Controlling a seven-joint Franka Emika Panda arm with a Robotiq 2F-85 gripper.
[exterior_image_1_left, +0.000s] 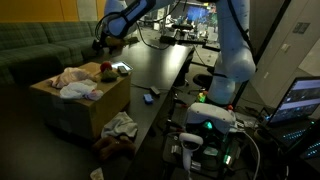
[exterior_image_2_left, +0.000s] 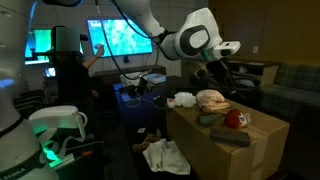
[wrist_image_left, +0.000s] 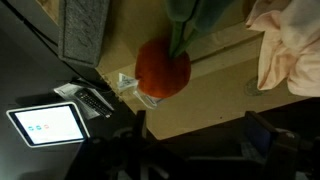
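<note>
In the wrist view we see the round orange-red soft toy with a green stalk (wrist_image_left: 163, 68) lying on the flat top of the brown cardboard box (wrist_image_left: 225, 95), near the box edge that faces the black bench (wrist_image_left: 30, 75). The gripper (wrist_image_left: 198, 132) enters from the bottom of the frame. Its jaws stand well apart as two dark shapes, one at lower centre-left and one at lower right, with nothing between them. The toy sits up-frame of the jaws and left of their midline, so it is closer to the left-of-frame jaw than to the other. Its body is nearly round, and only the green stalk gives it a long axis, which runs toward the top edge of the frame. A pale pink crumpled cloth (wrist_image_left: 285, 45) lies at the upper right, apart from the toy.

In both exterior views the toy (exterior_image_2_left: 237, 119) (exterior_image_1_left: 106, 69) shows as a small red patch on the box, with the gripper (exterior_image_2_left: 224, 78) above it. The jaw tips are dark and blurred, the stalk is cut off by the frame's top edge, and we cannot tell how high the jaws stand above the box.
</note>
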